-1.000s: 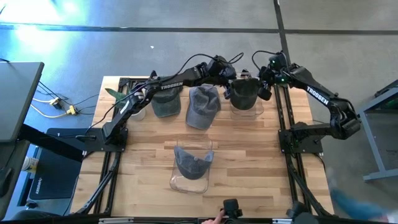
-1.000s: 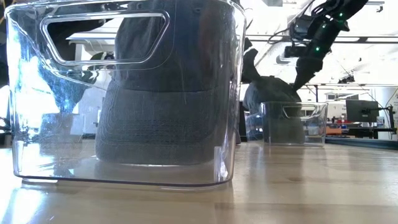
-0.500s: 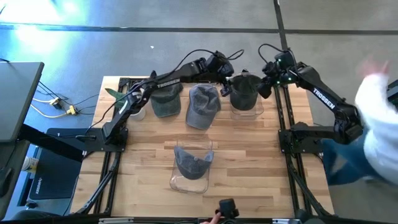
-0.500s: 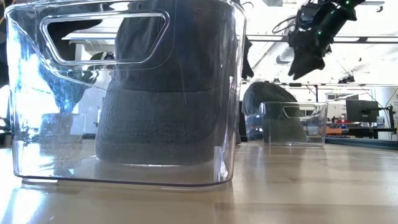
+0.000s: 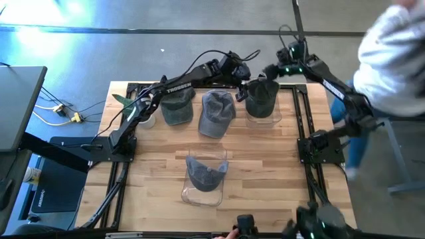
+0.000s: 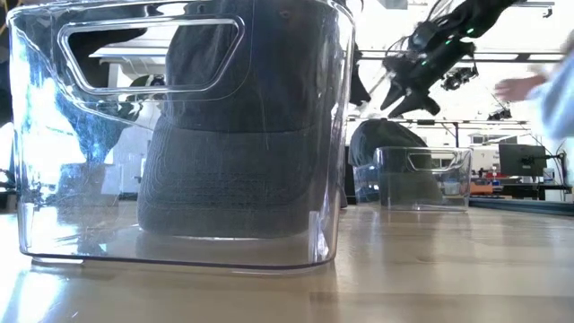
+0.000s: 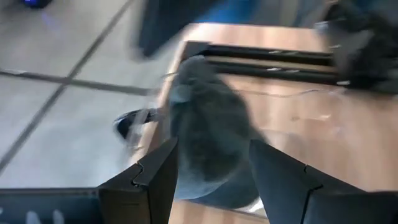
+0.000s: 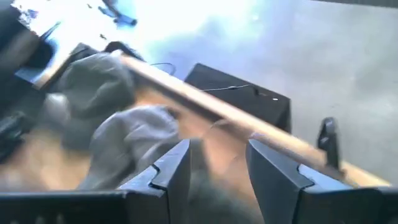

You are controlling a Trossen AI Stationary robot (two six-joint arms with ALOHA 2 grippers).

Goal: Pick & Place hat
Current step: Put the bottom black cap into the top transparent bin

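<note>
Judging by how things lie, the job looks partly done: one hat sits in the clear bin at the near middle of the desk, and a dark hat rests in the far-right bin. Two more hats lie loose on the far side, a dark one and a lighter grey one (both outside any bin), so they seem to be what is left.

Above the far-right bin's rear edge, the right hand hangs clear of the hat; its fingers stand apart with nothing between them. Beside that bin, the left hand hovers with its fingers parted and empty, a hat showing beyond them.

A person in a pale sleeve stands off the desk's right side.
</note>
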